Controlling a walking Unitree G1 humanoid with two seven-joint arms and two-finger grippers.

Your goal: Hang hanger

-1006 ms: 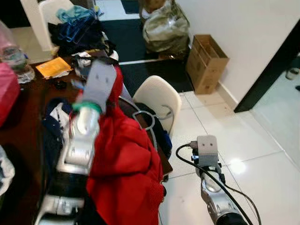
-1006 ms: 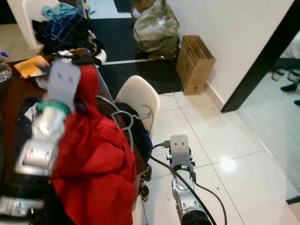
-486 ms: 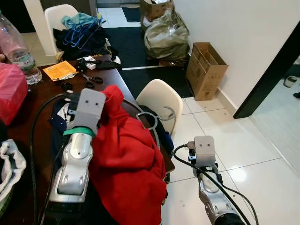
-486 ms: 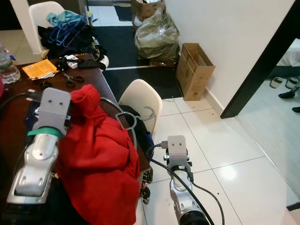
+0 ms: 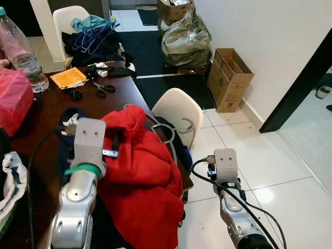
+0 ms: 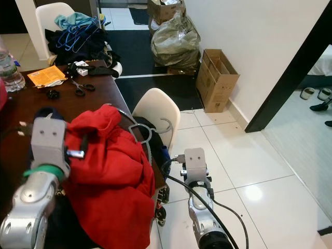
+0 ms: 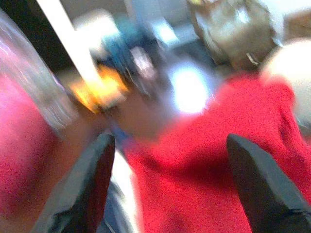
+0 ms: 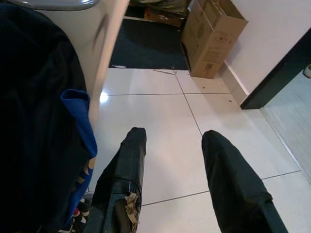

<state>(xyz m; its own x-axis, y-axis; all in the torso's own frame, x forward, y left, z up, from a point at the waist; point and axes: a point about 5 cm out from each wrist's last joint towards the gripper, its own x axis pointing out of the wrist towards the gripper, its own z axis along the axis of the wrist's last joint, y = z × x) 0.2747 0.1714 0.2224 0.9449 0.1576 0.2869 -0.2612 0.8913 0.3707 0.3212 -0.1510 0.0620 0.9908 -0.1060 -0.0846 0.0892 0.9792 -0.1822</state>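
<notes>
Draping limply, the red garment [image 5: 140, 176] lies just ahead of the left gripper's [image 7: 170, 184] wide-spread fingers [image 7: 90, 179]; best grasp is the stiff, light hanger [image 6: 140, 136] hook; right gripper [image 8: 170, 179] fingers spread, empty.

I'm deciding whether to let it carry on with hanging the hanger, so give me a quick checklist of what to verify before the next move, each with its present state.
1. Left gripper open: ok, fingers spread above the red garment.
2. Left gripper holding the garment: not ok, nothing sits between the fingers.
3. Hanger located: ok, its grey hook shows at the garment's edge beside the white chair.
4. Hanger fully inside the garment: cannot tell, the cloth covers the rest.
5. Right gripper free: ok, open over the tiled floor, holding nothing.
6. A rail to hang on: cannot tell.
</notes>
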